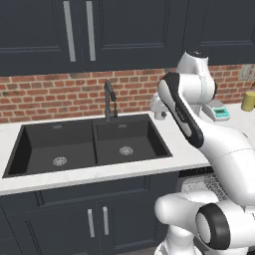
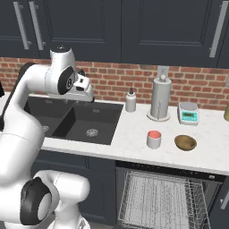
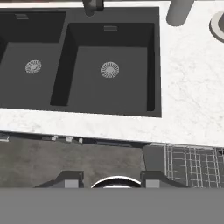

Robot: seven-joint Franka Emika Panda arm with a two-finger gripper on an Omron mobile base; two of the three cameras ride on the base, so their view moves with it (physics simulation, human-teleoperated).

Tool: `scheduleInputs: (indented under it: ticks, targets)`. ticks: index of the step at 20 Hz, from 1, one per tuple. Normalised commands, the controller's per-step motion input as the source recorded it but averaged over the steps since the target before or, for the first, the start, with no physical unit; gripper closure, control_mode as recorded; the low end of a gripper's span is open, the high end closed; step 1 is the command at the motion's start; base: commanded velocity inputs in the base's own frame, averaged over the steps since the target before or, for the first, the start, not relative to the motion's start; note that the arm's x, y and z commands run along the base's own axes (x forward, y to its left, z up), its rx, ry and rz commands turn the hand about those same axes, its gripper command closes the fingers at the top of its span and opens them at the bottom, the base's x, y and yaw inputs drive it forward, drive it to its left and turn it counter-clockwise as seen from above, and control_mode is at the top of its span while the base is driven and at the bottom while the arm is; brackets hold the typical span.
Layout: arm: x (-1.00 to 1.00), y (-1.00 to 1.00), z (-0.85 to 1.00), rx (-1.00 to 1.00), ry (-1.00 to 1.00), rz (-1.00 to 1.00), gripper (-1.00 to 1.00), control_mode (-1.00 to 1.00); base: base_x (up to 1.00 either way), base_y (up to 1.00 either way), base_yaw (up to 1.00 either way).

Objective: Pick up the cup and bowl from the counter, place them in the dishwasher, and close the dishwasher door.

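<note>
Nothing is loaded yet: my gripper [image 3: 112,178], fingers apart and empty, hangs over the black sink [image 3: 109,65] while the red-pink cup [image 2: 154,139] and brown wooden bowl [image 2: 185,142] wait on the white counter [image 2: 134,147] above the open dishwasher's wire rack [image 2: 161,201].

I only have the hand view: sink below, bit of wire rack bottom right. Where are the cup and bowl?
Observer: Both on the counter right of the sink. The cup stands upright and the bowl sits just to its right, apart from it.
Operator: Dishwasher state?
Observer: The dishwasher is open, its rack pulled out below the cup and bowl, with nothing in the part I can see.
Operator: Where's the gripper relative to them?
Observer: The gripper hangs near the sink's front edge, well left of the cup, holding nothing.
Operator: Anything else near the cup?
Observer: Behind it stand a soap bottle, a paper towel holder and a small scale.
</note>
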Motion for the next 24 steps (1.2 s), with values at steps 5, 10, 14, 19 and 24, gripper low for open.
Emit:
scheduleInputs:
  ticks: [5,10,14,19,24]
  targets:
    - [-0.10,-0.07,0.00,0.01,0.00,0.00,-1.00,-1.00,0.00,0.00,0.00]
    - [-0.45,-0.10,-0.07,0.00,-0.07,0.00,-1.00,-1.00,0.00,0.00,0.00]
    - [-0.37,-0.11,-0.16,0.00,-0.13,0.00,-1.00,-1.00,0.00,0.00,0.00]
    - [-0.07,-0.02,-0.04,0.00,-0.04,0.00,-1.00,1.00,-0.01,0.00,0.00]
    - [0.00,0.00,0.00,0.00,0.00,0.00,-1.00,1.00,-0.15,-0.05,-0.06]
